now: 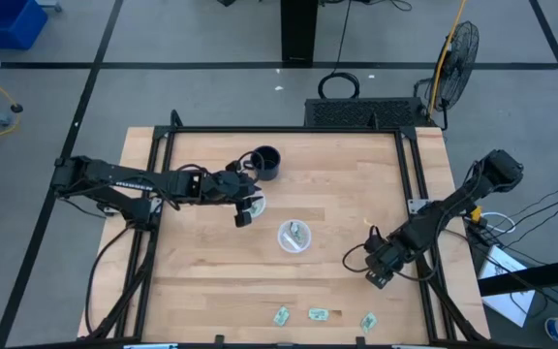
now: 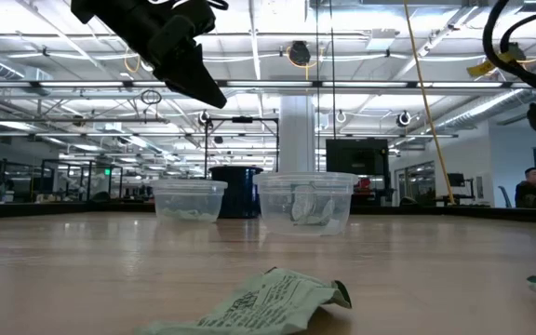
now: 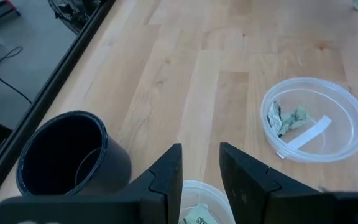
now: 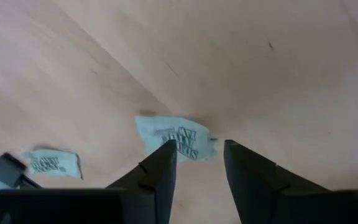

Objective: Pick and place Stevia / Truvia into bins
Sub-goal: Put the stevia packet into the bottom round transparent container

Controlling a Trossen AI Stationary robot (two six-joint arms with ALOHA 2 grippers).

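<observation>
Four sweetener packets are seen lying loose near the front edge of the table, none of them yet collected. Other packets are already held in the two clear cups: one cup stands near the table's middle with crumpled packets and a white strip inside, and the second cup sits beside the black mug, partly hidden under the left arm. The job is judged to be more than half done, with the four loose packets left.

The left tool is held above the second cup, its fingers a narrow gap apart with nothing between them; a packet is glimpsed in the cup just below them. The right tool is poised low over the right side of the table, above the loose packets, its fingers likewise narrowly parted and empty. A packet is seen on the wood just beyond its fingertips, with another lying off to one side, well apart.
</observation>
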